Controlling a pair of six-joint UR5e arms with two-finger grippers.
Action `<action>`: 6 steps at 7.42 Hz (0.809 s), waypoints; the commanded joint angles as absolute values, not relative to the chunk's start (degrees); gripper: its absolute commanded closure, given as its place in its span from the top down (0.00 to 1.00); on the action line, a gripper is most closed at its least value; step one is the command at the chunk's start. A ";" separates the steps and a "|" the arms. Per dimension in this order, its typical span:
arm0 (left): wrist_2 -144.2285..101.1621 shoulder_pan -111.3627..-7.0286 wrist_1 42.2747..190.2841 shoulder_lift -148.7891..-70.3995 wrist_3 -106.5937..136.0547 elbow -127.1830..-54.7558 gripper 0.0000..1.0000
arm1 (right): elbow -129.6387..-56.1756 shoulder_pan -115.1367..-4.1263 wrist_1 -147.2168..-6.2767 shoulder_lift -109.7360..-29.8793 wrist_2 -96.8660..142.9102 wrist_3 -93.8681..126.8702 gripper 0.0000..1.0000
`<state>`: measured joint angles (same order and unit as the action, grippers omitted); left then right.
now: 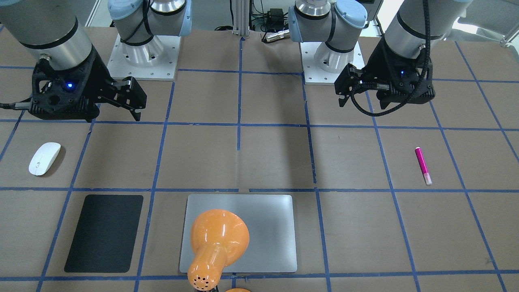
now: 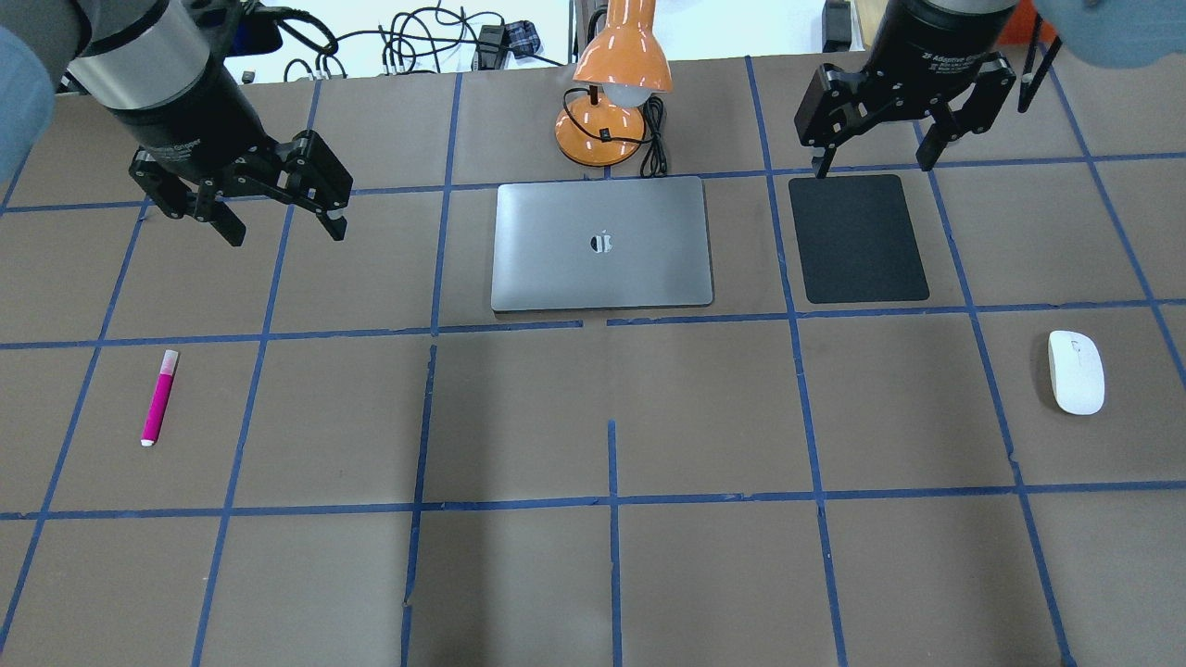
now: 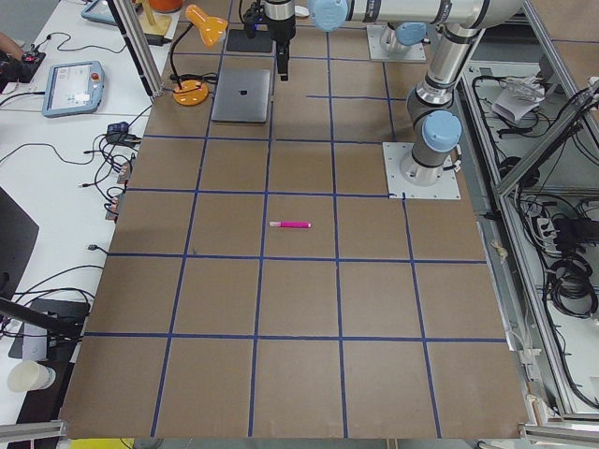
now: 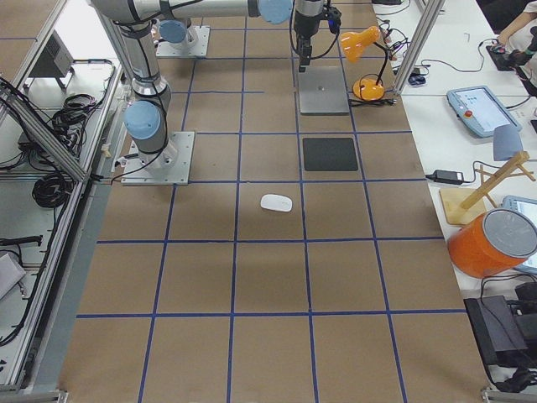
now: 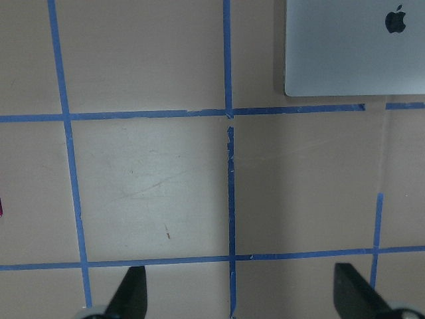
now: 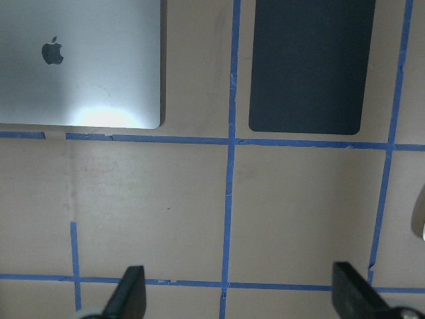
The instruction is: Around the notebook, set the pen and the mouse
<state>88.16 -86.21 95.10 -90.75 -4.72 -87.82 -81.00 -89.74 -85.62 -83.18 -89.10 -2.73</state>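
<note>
**While both hands are hanging open, pen (image 2: pixel 159 396) and mouse (image 2: pixel 1076 372) are lying far from notebook (image 2: pixel 602 243)**

Although the left hand (image 2: pixel 283 232) is hovering above the tabletop (image 2: pixel 704 417) with fingers spread and gripping nothing, the pen is lying well apart from the notebook on the robot's left. The right hand (image 2: pixel 873 169) is likewise hanging open and empty. The mouse is resting well apart on the right, beyond a black pad (image 2: pixel 857 238) lying just beside the notebook.
</note>
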 commanded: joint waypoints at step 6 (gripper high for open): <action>87.89 -85.69 94.31 -92.02 -4.66 -88.07 1.00 | -80.95 -89.74 -85.69 -83.23 -89.03 -2.72 1.00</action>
